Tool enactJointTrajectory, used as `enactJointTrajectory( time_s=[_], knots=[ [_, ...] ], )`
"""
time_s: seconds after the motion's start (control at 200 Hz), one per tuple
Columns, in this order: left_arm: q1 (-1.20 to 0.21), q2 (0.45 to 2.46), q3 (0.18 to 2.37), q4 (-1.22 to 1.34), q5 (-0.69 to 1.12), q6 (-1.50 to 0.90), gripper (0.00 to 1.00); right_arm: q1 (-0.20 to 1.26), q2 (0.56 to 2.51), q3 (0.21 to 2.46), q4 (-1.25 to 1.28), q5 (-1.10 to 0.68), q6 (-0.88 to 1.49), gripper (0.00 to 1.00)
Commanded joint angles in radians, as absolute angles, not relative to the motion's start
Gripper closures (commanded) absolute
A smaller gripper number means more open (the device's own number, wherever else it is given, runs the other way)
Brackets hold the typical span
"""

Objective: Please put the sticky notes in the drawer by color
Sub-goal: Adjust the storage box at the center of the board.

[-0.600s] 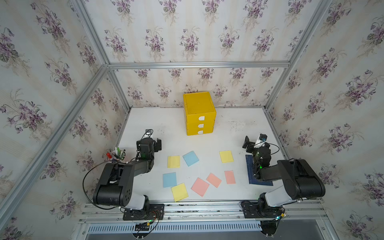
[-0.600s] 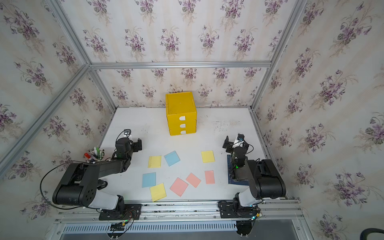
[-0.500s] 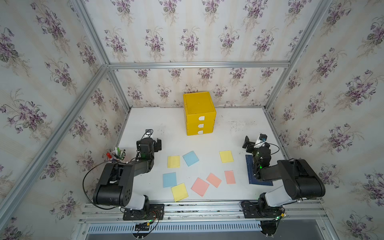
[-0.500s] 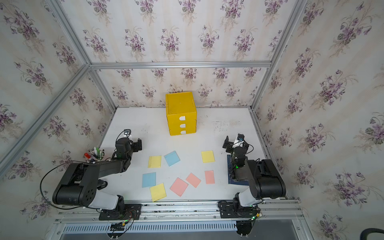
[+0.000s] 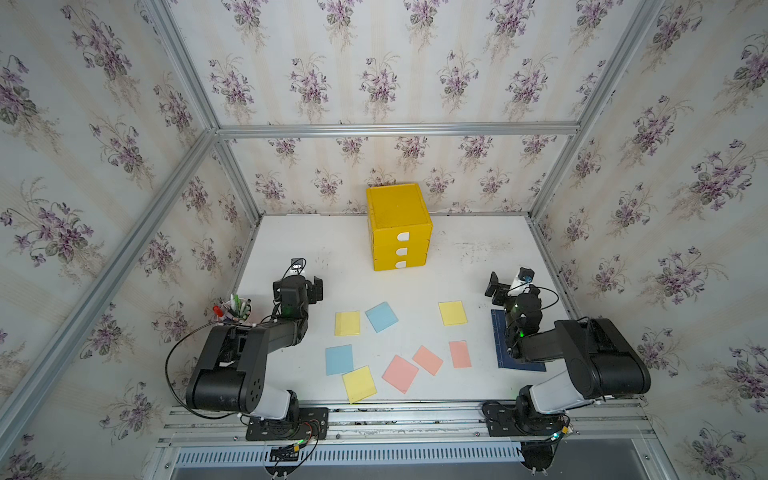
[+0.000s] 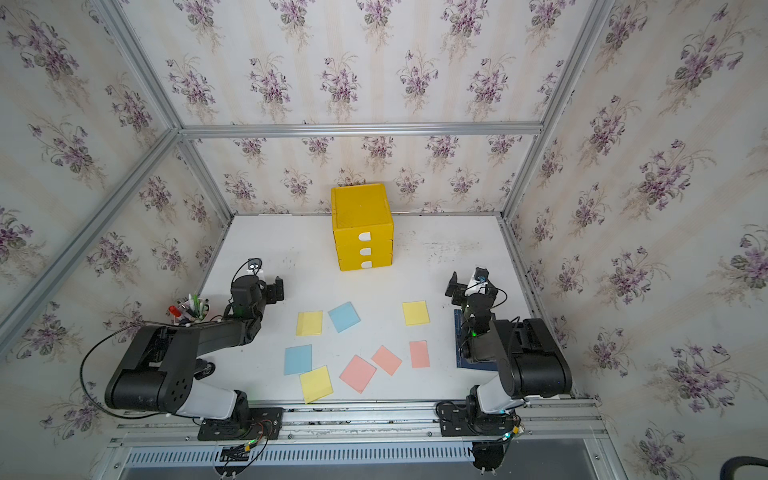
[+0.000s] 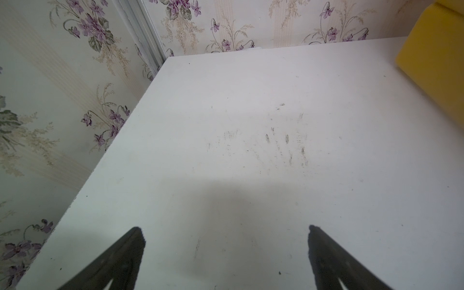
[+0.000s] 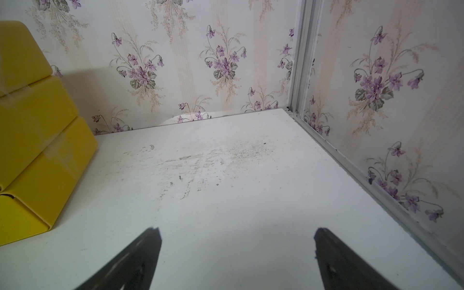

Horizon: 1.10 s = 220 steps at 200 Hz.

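Note:
The yellow drawer (image 5: 399,226) (image 6: 362,226) stands at the back middle of the table with all three fronts shut. Several sticky notes lie flat in front of it: yellow ones (image 5: 347,323) (image 5: 452,313) (image 5: 359,383), blue ones (image 5: 381,316) (image 5: 339,359) and pink ones (image 5: 400,373) (image 5: 427,360) (image 5: 459,354). My left gripper (image 5: 308,286) (image 7: 224,228) hovers left of the notes, open and empty over bare table. On the right my right gripper (image 5: 503,286) (image 8: 236,229) is also open and empty. The drawer's side (image 8: 37,150) shows in the right wrist view.
A dark blue book (image 5: 498,332) lies under my right arm at the table's right edge. At the left edge a cup of pens (image 5: 237,309) stands beside my left arm. Papered walls and metal frame rails close in the white table (image 5: 332,249).

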<state>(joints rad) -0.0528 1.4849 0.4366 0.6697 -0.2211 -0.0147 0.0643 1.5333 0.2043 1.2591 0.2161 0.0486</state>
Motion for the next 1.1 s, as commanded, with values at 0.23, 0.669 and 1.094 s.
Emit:
enactJointTrajectory(
  time_s=[0.23, 0.669, 1.094],
  knots=[
    [-0.052, 1.485, 0.435, 0.71, -0.224, -0.005, 0.0, 0.065, 1.533, 0.204, 1.309, 0.212, 0.04, 0.0],
    [-0.217, 1.164, 0.536, 0.429, -0.381, 0.023, 0.0, 0.116, 1.242, 0.655, 0.563, -0.049, 0.116, 0.01],
    [-0.221, 1.586, 1.344, -0.149, 0.315, -0.47, 0.0, 0.271, 1.709, 1.346, 0.219, -0.255, 0.281, 0.08]
  ],
)
